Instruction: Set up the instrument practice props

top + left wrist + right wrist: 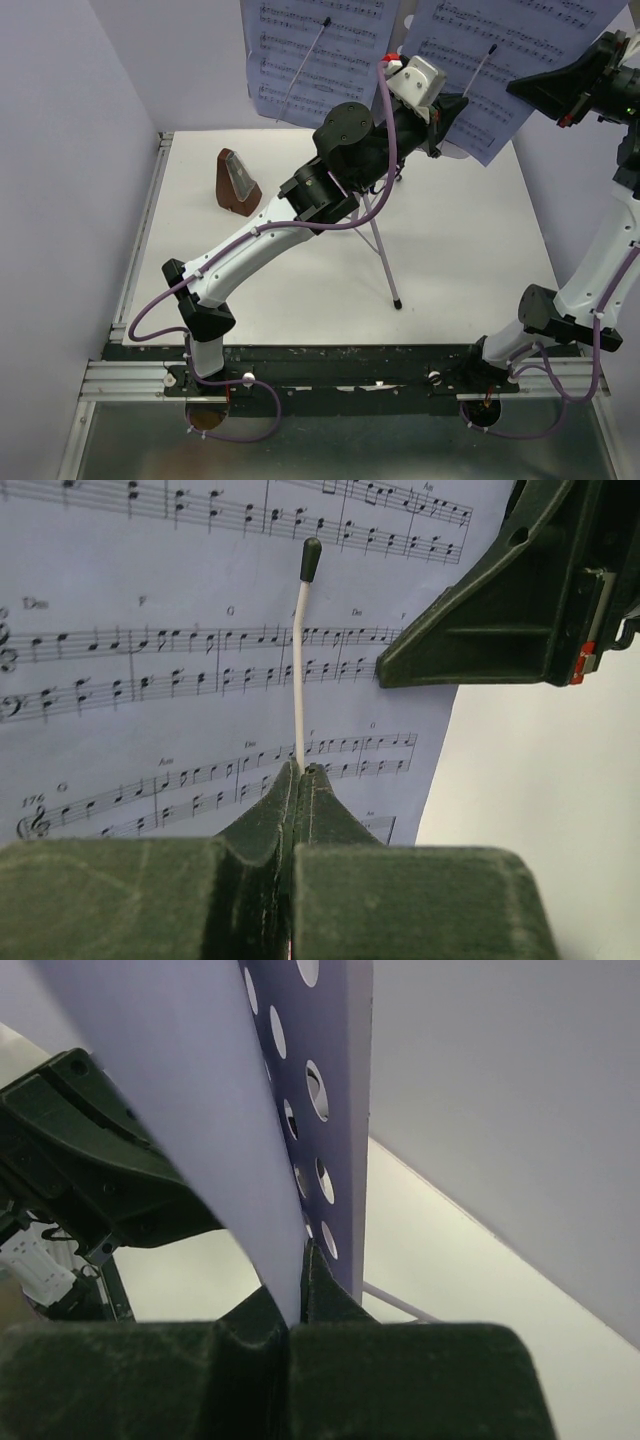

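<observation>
The lilac perforated music stand (345, 1080) stands at the back of the table on a thin tripod (383, 245). Two lavender sheet-music pages rest on it, a left page (315, 55) and a right page (500, 50). My left gripper (455, 105) is shut on the foot of a thin white page-holder rod (298, 670) that lies across the right page (150, 680). My right gripper (515, 88) is shut on that page's right edge (200, 1090), just in front of the stand's panel. The brown pyramid metronome (238, 183) stands upright on the table, at the left.
Lilac walls close in the table on the left, back and right. A metal rail (140, 250) runs along the table's left edge. The left gripper's body shows in the right wrist view (90, 1160), and the right gripper shows in the left wrist view (500, 610).
</observation>
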Tool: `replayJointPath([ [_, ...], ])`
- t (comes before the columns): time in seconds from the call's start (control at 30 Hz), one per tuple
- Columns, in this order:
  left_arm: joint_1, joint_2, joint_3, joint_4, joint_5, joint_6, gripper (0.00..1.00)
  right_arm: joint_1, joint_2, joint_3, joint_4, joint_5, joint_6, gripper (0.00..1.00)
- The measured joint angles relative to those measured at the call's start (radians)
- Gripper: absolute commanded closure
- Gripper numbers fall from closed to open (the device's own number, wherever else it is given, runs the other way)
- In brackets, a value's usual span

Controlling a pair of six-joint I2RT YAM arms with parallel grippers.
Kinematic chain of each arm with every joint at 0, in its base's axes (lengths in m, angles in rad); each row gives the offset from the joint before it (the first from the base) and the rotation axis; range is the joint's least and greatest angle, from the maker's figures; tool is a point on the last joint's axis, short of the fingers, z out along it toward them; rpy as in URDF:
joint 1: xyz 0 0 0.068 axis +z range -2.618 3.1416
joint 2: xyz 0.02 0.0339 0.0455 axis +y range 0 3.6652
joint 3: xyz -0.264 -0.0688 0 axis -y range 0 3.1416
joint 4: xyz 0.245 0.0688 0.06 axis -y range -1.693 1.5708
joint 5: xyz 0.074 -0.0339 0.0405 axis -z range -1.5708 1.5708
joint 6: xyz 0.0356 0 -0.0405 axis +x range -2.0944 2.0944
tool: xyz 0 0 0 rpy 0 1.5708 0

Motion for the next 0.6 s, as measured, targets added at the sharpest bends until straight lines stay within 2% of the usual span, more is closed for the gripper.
replayJointPath([
  [0.27, 0.0, 0.0, -0.001, 0.003, 0.0, 0.002, 1.0, 0.064, 0.014, 0.027, -0.114, 0.058, -0.127, 0.98],
  [0.33, 0.0, 0.0, -0.003, 0.007, 0.0, 0.003, 1.0, 0.069, 0.014, 0.03, -0.132, 0.074, -0.149, 0.82],
  [0.43, 0.0, 0.0, -0.003, 0.008, -0.001, 0.005, 1.0, 0.07, 0.013, 0.032, -0.154, 0.097, -0.185, 0.69],
  [0.6, 0.0, 0.0, -0.006, 0.016, -0.011, 0.006, 1.0, 0.071, 0.011, 0.032, -0.169, 0.116, -0.208, 0.63],
])
